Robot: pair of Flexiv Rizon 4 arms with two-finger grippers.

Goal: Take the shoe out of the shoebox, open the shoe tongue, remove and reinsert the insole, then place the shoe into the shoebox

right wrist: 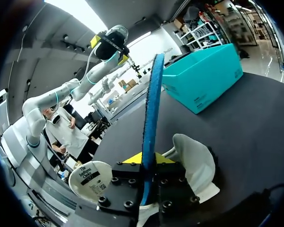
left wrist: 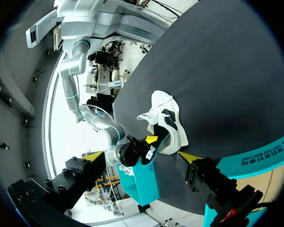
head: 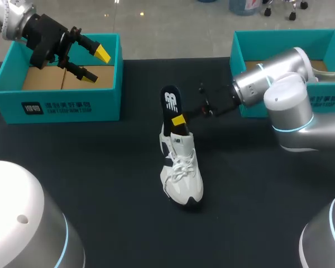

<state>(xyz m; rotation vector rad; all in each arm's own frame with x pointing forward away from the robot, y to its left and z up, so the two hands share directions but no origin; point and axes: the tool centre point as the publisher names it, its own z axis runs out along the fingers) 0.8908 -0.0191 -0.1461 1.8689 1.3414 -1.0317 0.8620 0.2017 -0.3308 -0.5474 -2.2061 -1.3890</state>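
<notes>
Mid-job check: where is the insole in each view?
Head: insole upright above the white shoe, mid-table.
Left wrist: insole far ahead, against the white shoe.
Right wrist: insole edge-on, gripped in the right tool.
Shared landmark: the white shoe.

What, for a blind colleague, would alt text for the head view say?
The right gripper holds the insole upright, its lower end in the shoe mid-table. The left gripper hangs open over the left shoebox; the right shoebox stands opposite.
</notes>
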